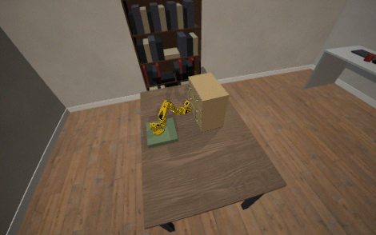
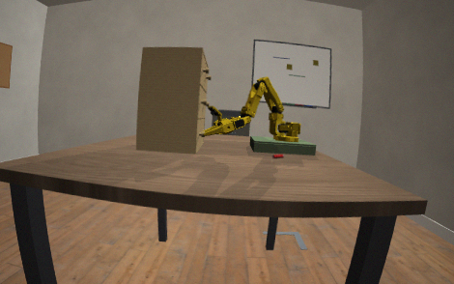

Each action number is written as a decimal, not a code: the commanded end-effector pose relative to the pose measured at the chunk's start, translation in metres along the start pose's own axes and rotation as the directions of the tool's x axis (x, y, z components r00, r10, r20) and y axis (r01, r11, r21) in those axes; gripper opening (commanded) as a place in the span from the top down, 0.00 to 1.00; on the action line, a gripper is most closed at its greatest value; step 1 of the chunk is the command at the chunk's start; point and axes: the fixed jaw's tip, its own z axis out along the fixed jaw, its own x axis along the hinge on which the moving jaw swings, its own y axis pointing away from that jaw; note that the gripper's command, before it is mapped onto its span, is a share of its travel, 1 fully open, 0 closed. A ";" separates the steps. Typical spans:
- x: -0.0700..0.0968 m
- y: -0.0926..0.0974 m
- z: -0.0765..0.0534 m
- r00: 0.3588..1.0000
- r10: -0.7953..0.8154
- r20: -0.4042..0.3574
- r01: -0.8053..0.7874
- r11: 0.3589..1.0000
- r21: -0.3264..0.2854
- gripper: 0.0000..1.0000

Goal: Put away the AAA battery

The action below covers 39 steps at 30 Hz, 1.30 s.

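A tall tan drawer cabinet [image 1: 209, 101] stands on the table, and it also shows in the exterior view [image 2: 171, 99]. Its drawer fronts face the arm, with small knobs [image 2: 208, 72] showing along the front edge. All drawers look pushed in. My yellow arm reaches from its green base [image 2: 282, 145] to the cabinet front. My gripper [image 2: 205, 133] is low against the cabinet front, open, not gripping the handle of a low drawer; it also shows in the top view [image 1: 191, 106]. The handle itself is too small to see. A small red battery [image 2: 277, 156] lies on the table just in front of the green base.
The green base [image 1: 162, 132] sits on the left part of the table, the cabinet to its right. A bookshelf [image 1: 164, 41] stands behind the table's far edge. A whiteboard [image 2: 292, 73] hangs on the wall behind the arm.
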 end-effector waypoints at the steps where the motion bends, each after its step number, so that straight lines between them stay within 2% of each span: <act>1: -0.001 -0.003 0.003 1.000 0.001 0.002 -0.001 1.000 0.010 1.00; 15: -0.001 0.000 0.000 1.000 0.002 0.003 -0.002 1.000 0.002 1.00; 39: -0.001 0.000 0.000 1.000 0.002 0.003 -0.002 1.000 0.002 0.84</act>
